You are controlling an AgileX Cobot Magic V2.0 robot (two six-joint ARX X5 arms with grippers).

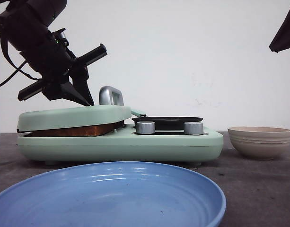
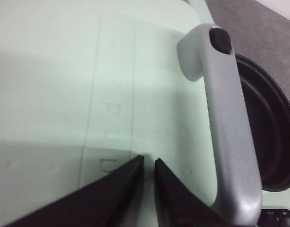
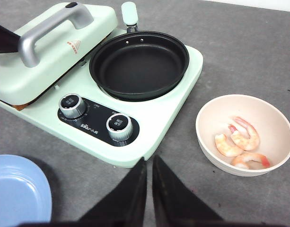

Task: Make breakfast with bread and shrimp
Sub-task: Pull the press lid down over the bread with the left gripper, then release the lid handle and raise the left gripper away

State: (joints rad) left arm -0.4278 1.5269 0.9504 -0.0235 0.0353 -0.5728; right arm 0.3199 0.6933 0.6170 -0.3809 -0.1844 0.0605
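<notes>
The bread shows only as a brown crust edge squeezed between the mint-green lid and the base of the sandwich maker; a sliver of it also peeks out in the right wrist view. Three pink shrimp lie in a beige bowl to the right of the cooker. My left gripper is shut and empty, its tips resting on the lid beside the silver handle. My right gripper hangs shut and empty high above the table, in front of the cooker.
An empty black frying pan sits on the cooker's right half, with two silver knobs in front of it. A blue plate lies nearest the camera. The beige bowl stands right of the cooker.
</notes>
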